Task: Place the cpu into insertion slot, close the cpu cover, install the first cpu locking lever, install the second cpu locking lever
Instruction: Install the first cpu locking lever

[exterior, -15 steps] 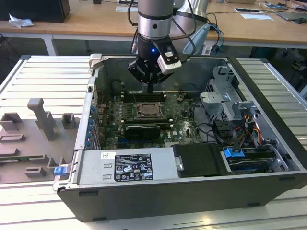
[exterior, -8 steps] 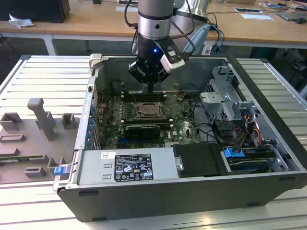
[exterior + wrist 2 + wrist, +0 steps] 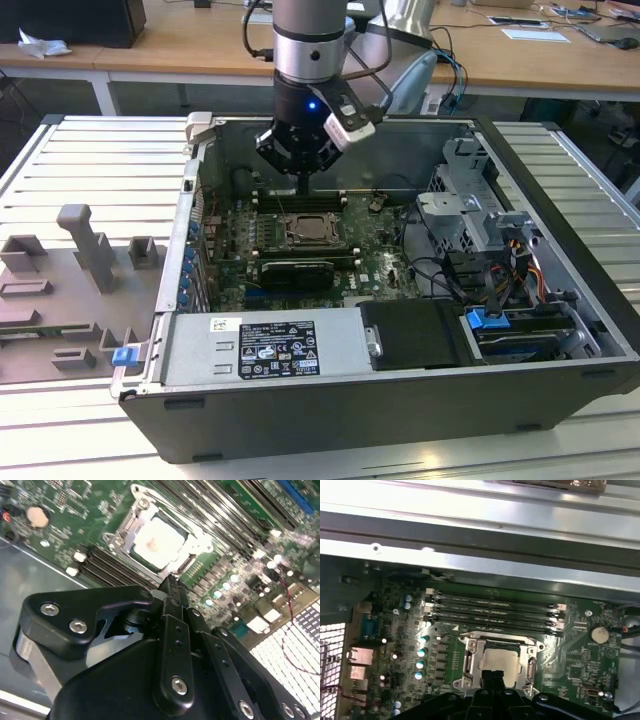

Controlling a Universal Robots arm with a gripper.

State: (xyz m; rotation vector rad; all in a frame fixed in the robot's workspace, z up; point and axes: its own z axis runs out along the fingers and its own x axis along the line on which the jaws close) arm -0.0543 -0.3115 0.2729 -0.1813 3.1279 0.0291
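The cpu, silvery-faced, lies in the insertion slot on the green board inside the open computer case. The silvery cpu cover lies flat around it like a frame, the chip's face showing through its cut-out. In the first wrist view the cpu and cpu cover sit just beyond my fingertips. My gripper is shut with nothing in it and hangs a little above the socket's edge, on the memory-slot side. In the exterior view the gripper points down just behind the cpu.
Long black memory slots run beside the socket. A black expansion card lies in front of it, a power supply nearer still. A drive cage with cables fills the exterior view's right. Grey fixtures stand outside the case.
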